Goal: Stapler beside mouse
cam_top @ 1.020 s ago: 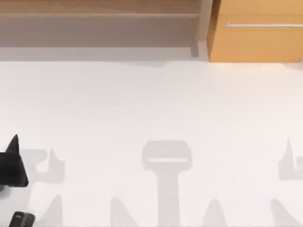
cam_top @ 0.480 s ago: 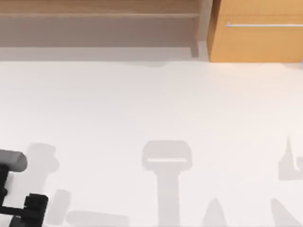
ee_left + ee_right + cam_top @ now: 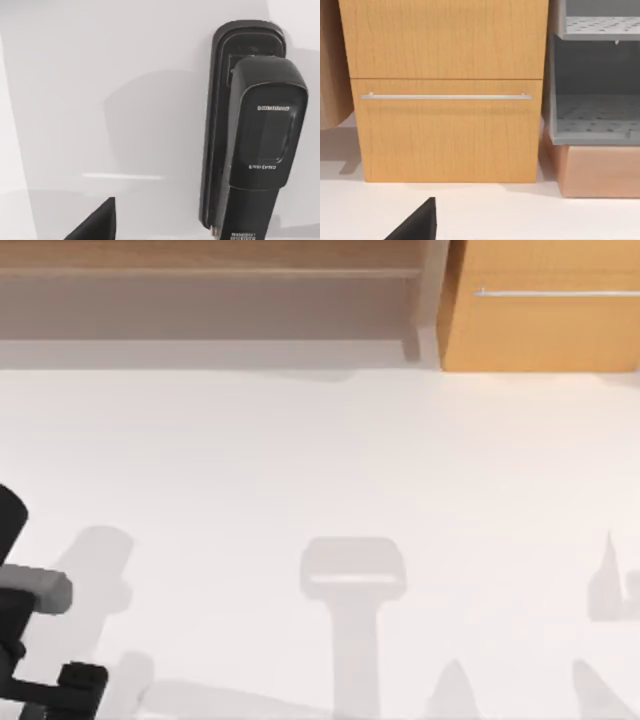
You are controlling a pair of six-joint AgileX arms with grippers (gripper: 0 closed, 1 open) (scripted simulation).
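Observation:
A black stapler (image 3: 255, 135) lies flat on the white table (image 3: 100, 75) in the left wrist view, long and slim, with small white lettering on its top. A black part of my left gripper (image 3: 97, 225) shows at that picture's edge, apart from the stapler and to one side of it. My left arm (image 3: 30, 620) reaches in at the top view's left edge, near the front. The mouse is out of view. A black part of my right gripper (image 3: 417, 225) shows in the right wrist view, facing a wooden cabinet.
A wooden cabinet (image 3: 540, 305) with a metal bar handle (image 3: 445, 96) stands at the back right. A low wooden shelf (image 3: 200, 280) runs along the back left. Beside the cabinet are grey open shelves (image 3: 595, 100) on a tan block.
My left arm has shifted at the top view's left edge: the pointed black tip seen a second ago is gone, and a grey link and black clamp now show there.

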